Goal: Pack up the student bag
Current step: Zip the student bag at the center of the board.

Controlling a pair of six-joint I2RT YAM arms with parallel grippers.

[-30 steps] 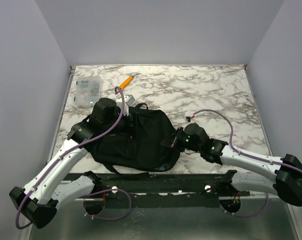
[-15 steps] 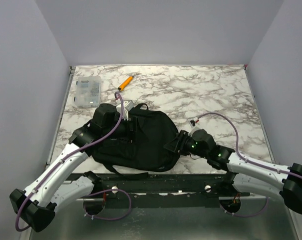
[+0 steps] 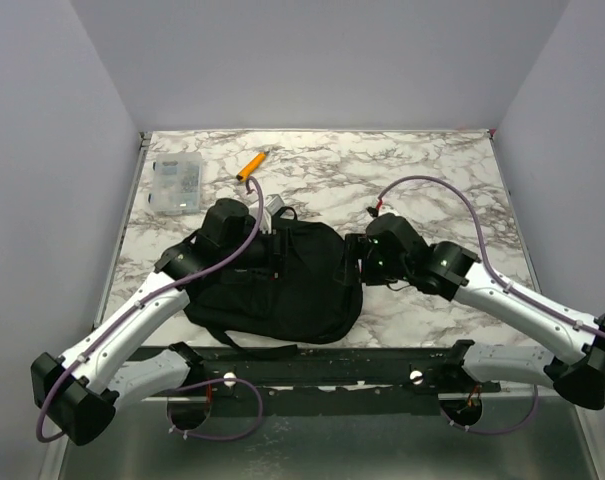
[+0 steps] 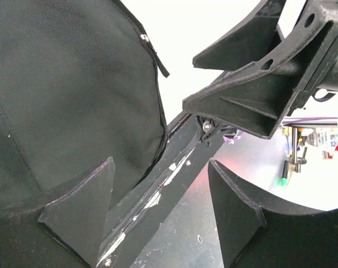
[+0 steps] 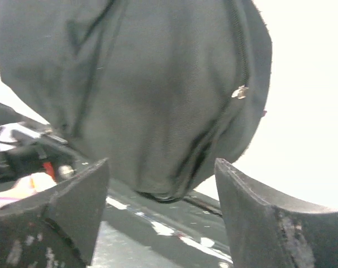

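Black student bag [image 3: 272, 282] lies flat at the near-middle of the marble table [image 3: 432, 180]. Clear plastic box [image 3: 176, 183] and orange marker [image 3: 250, 165] sit outside it, far-left on the table.

Change over the last 1.0 s: right arm swung from the bag's near-right corner up along its right edge; the right gripper [image 3: 360, 262] now sits just beside that edge, fingers [image 5: 252, 223] spread wide, nothing between them; a zipper pull [image 5: 239, 92] shows ahead. Left gripper [image 4: 157, 223] crept slightly farther over the bag's far-left part, also wide open and empty.

Judgement: both arms seem to be repositioning on the bag. Whether its zipper is open, I cannot tell.
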